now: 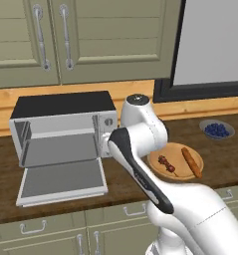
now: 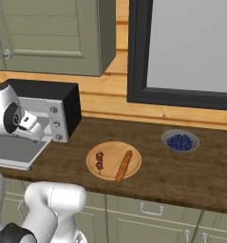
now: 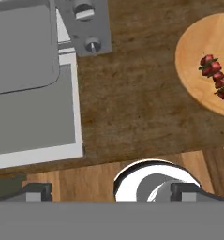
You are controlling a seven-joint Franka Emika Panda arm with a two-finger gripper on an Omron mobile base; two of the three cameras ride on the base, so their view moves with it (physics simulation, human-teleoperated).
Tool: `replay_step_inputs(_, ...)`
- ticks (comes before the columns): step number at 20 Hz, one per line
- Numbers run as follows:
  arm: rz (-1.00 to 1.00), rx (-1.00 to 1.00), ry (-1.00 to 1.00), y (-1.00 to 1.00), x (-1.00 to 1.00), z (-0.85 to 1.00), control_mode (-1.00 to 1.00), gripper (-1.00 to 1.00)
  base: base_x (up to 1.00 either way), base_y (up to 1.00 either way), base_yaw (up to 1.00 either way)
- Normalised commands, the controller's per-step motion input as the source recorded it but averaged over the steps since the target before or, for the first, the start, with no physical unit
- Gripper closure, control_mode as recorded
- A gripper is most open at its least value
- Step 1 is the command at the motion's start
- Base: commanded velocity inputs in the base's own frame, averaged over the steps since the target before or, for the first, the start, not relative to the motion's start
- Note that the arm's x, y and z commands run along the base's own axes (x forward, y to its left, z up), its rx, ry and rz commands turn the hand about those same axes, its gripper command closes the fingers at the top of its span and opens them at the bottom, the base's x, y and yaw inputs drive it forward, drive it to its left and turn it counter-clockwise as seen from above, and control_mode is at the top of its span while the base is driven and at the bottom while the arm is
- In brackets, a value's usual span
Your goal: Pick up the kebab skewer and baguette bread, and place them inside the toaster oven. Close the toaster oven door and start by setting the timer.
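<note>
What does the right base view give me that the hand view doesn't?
Right base view alone: the baguette bread beside the kebab skewer, the whole wooden plate and a bowl of blueberries. Hand view alone: the gripper, its fingertips wide apart, above the counter. Both: the toaster oven, its door folded down, and the skewer.

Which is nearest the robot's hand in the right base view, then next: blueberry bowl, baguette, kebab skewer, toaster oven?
1. toaster oven, on the left, right beside the hand.
2. kebab skewer, left side of the wooden plate.
3. baguette bread, right side of the plate.
4. blueberry bowl, far right.
</note>
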Motion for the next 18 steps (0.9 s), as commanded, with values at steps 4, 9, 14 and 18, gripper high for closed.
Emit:
replay_step_inputs(4,-0.03,-0.08,0.19,-1.00,-0.09,-0.23,-1.00,-1.00,0.00,0.00,0.00)
replay_step_inputs(9,0.02,-0.11,0.06,-1.00,0.01,-0.03,-1.00,-1.00,0.00,0.00,0.00)
replay_step_inputs(14,0.31,-0.16,0.04,-1.00,0.03,-0.42,-1.00,-1.00,0.00,0.00,0.00)
replay_step_inputs(18,0.47,-0.05,0.19,-0.99,0.42,-0.50,-1.00,-1.00,0.00,0.00,0.00)
